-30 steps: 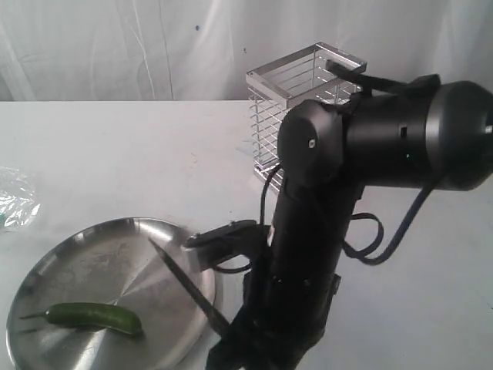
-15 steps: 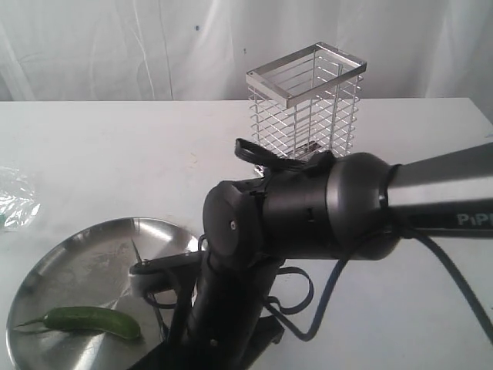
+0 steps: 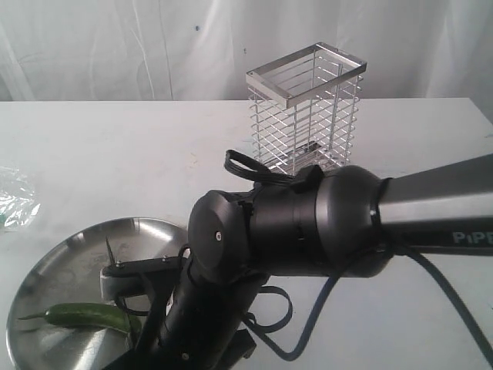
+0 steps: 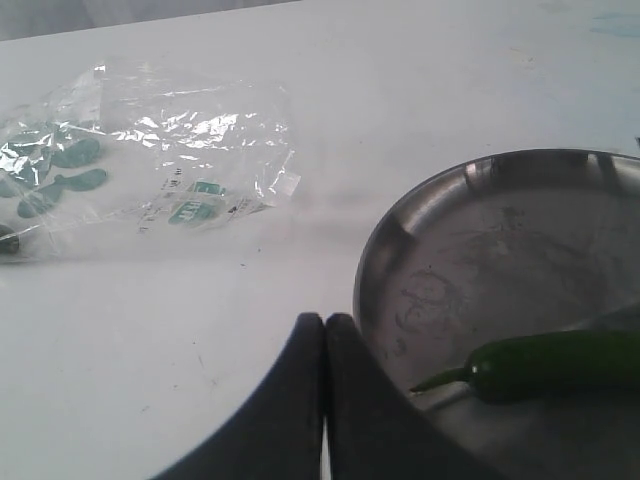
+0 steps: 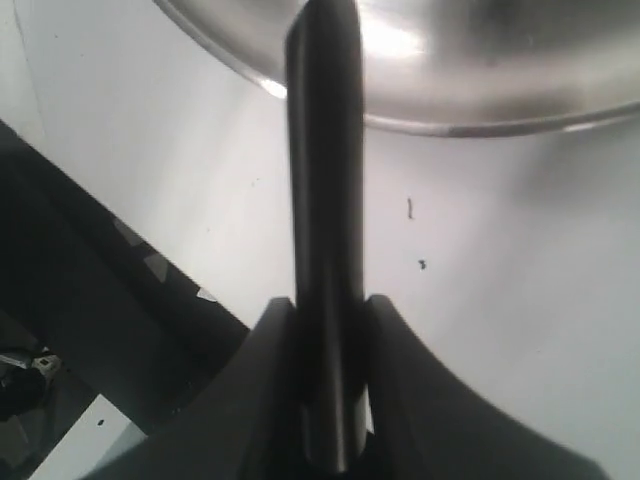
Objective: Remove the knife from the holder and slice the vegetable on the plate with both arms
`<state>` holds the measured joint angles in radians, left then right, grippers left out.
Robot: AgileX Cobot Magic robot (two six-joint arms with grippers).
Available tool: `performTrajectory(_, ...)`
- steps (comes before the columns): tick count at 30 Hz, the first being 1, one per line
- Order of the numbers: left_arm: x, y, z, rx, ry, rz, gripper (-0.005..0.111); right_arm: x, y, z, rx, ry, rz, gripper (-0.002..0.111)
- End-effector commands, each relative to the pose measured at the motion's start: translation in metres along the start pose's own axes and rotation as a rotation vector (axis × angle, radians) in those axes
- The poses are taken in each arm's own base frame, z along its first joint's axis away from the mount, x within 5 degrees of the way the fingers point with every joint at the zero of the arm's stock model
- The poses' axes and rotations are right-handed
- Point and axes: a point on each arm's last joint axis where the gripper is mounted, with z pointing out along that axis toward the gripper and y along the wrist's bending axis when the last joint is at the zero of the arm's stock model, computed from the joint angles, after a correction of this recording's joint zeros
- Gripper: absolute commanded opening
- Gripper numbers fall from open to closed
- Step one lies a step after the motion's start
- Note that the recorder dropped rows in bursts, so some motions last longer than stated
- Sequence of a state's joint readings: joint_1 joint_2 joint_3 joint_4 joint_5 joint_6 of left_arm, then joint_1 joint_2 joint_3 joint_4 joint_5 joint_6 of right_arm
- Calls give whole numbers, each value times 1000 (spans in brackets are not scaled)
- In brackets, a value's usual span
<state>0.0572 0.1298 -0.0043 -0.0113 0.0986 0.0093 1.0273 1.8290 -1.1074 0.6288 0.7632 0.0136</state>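
Observation:
The green vegetable (image 3: 83,314) lies on the near part of the steel plate (image 3: 65,262). My right gripper (image 5: 327,305) is shut on the black handle of the knife (image 5: 325,150), which reaches over the plate rim. In the exterior view the dark blade tip (image 3: 110,253) stands just above the vegetable, and the right arm (image 3: 308,223) hides the handle. My left gripper (image 4: 323,322) is shut and holds nothing. It hovers at the plate's edge (image 4: 372,260), a short way from the stem of the vegetable (image 4: 560,362). The wire holder (image 3: 304,108) stands at the back.
A crumpled clear plastic bag (image 4: 150,150) with green print lies on the white table left of the plate, also seen at the exterior view's left edge as the bag (image 3: 15,202). A white curtain hangs behind the table.
The right arm has swung left and lower with the knife. The blade tip has moved from the plate's right side to above the vegetable. The left gripper stays shut.

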Motion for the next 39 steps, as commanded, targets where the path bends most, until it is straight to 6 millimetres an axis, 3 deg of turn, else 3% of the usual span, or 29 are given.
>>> performTrajectory(1, 1, -1, 0, 7, -4, -8, 0, -3, 1, -1, -9, -29, -33, 4)
performTrajectory(8, 1, -1, 0, 9, -6, -31, 0, -1, 1, -1, -9, -9, -57, 4)
performTrajectory(16, -15, -3, -2, 109, -161, -862, 0, 0, 3, -1, -31, -3, -35, 4)
performTrajectory(23, -15, -3, -2, 129, -141, -1072, 0, 3, 9, 0, -59, 11, -17, 4)
performTrajectory(24, -17, -5, -3, 136, -112, -1044, 0, 3, 9, 0, -62, 16, -9, 4)
performTrajectory(28, -57, -12, -23, 207, -33, -621, 0, 6, 10, 0, -63, 50, 12, 4)
performTrajectory(31, -80, -14, -24, 249, -21, -516, 0, 11, 8, 1, -60, 86, 24, 4)
performTrajectory(39, -111, -25, 16, 301, 197, -300, 0, 11, 5, 3, -40, 83, 85, 4)
